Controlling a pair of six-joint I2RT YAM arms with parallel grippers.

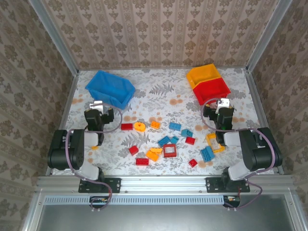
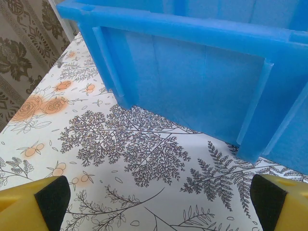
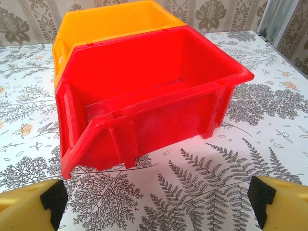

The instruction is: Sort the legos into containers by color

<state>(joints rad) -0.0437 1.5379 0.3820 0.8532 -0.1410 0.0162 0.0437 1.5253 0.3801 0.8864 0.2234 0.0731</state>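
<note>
**Both grippers open, bricks loose between the arms**

We start at the left gripper (image 2: 159,204). Its yellow fingers (image 2: 29,199) with black pads sit at the two lower corners of the wrist view, spread wide with nothing between them. It hangs low over the flowered table (image 2: 120,159), pointing at the near outer wall of the blue bin (image 2: 192,82), which stands just beyond it at the far left of the table.

The right gripper (image 3: 156,204) is likewise spread wide and holds nothing. Just ahead of it stands the red bin (image 3: 159,125), open mouth up. The yellow-orange bin (image 3: 110,21) sits directly behind the red one, with no gap that we can see. Both stand at the far right of the table.

From above, we find the legos (image 1: 166,144) scattered on the table between the two arms, nearer than all three bins. On the left of the spread lie a red brick (image 1: 126,126) and, just beside it, a round orange piece (image 1: 139,126). Near the middle an open red frame (image 1: 170,151) lies beside an orange brick (image 1: 153,154), with small blue bricks (image 1: 164,141) just behind them. A yellow frame (image 1: 211,140) and a blue brick (image 1: 208,153) lie close beside the right arm.
</note>
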